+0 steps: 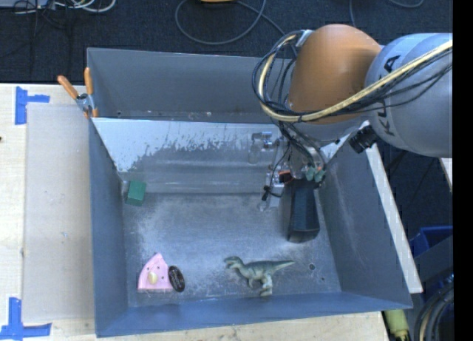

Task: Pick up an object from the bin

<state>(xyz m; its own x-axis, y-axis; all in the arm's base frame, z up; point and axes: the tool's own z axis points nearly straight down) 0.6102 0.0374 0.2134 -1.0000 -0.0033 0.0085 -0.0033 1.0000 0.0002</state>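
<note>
The gripper [301, 233] hangs low over bare floor at the bin's [107, 258] right side; whether it is spread or pressed together I cannot tell. The nearest thing, a green toy dinosaur [256, 269], lies apart by the front wall. Further left lie a pink wedge [153, 274], a dark oval piece [177, 279] and a green block [134, 192]. The arm [417, 103] reads "KU". The bin's grey floor is scuffed white; beyond it, cables [222, 25] cross dark carpet.

Matt grey metal bin [107, 221], dusty and scuffed; green dinosaur [255, 269] probably smooth plastic.

In the bin [222, 95], dinosaur [257, 271] lies right of wedge [153, 273], block [134, 192] behind both.
</note>
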